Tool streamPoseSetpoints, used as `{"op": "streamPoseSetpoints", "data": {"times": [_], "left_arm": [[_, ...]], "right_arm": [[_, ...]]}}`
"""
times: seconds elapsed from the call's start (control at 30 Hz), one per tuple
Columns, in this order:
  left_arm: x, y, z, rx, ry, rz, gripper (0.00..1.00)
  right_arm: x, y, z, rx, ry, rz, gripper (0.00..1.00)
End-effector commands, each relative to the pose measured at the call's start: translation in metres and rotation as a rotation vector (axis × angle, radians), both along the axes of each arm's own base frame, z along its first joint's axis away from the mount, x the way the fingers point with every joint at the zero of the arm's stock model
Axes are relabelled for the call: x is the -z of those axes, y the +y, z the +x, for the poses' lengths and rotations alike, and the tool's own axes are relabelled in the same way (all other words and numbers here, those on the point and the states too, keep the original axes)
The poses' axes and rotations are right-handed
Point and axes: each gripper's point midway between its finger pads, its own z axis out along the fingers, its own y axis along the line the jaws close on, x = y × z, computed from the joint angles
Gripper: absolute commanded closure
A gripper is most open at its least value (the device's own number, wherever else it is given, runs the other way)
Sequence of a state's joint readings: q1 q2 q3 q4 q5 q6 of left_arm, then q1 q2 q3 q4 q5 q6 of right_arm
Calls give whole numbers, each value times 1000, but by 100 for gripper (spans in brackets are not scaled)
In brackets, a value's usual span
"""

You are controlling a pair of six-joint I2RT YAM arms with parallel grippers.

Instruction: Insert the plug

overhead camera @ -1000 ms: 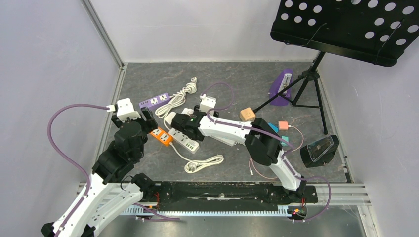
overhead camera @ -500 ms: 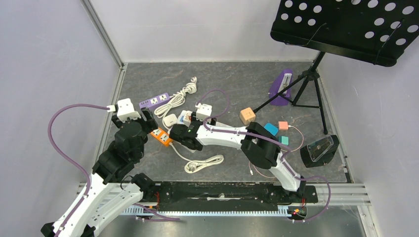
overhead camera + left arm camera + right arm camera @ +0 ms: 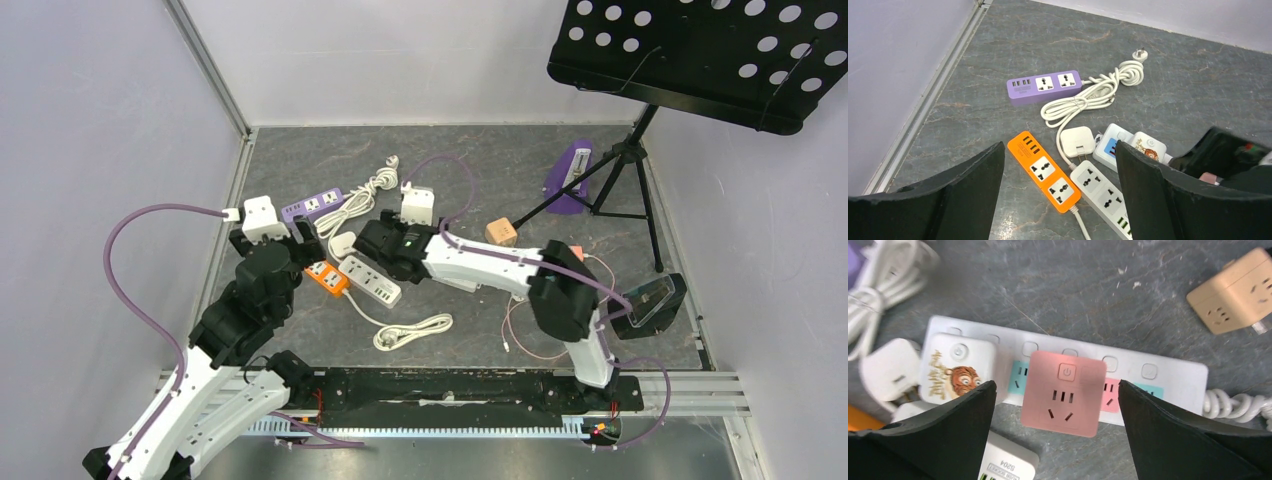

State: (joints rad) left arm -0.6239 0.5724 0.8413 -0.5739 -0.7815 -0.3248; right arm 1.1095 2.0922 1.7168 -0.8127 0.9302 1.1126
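Observation:
In the right wrist view a pink cube plug (image 3: 1064, 392) with a power button sits on a long white power strip (image 3: 1168, 375), beside a white tiger-print plug (image 3: 955, 370). My right gripper (image 3: 1057, 385) is open, with a finger on each side of the pink plug and neither touching it. The top view shows this gripper (image 3: 372, 238) over the cluster of strips. My left gripper (image 3: 1059, 147) is open and empty above an orange strip (image 3: 1048, 172) and a short white strip (image 3: 1100, 192).
A purple strip (image 3: 1044, 86), a coiled white cable (image 3: 1098, 92) and a loose white plug (image 3: 1077, 141) lie just beyond. A tan cube adapter (image 3: 501, 231), a purple metronome (image 3: 570, 180), a music stand (image 3: 625, 160), a black box (image 3: 648, 300) and another cable coil (image 3: 412, 332) are to the right and in front.
My right gripper has opened wide and risen a little; its elbow has swung right. The left gripper has opened slightly and barely moved.

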Motion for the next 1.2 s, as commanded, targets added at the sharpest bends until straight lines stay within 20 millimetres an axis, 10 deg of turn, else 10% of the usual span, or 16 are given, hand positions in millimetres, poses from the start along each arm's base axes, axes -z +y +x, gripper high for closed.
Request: {"op": "streamPoseSetpoints", "data": {"times": [0.0,0.57,1.17], "left_arm": [[-14,-12,2,50,-19,-67,13],[51,-149,-13,694,294,-212,19],[61,-161,11,644,276,-268,20]], "right_arm": [[-64,-4,4,-71,-62,107,6],[-44,-169,-5,-311,-9,-116,6],[37,-186,76,-538,225,-269,2]]}}
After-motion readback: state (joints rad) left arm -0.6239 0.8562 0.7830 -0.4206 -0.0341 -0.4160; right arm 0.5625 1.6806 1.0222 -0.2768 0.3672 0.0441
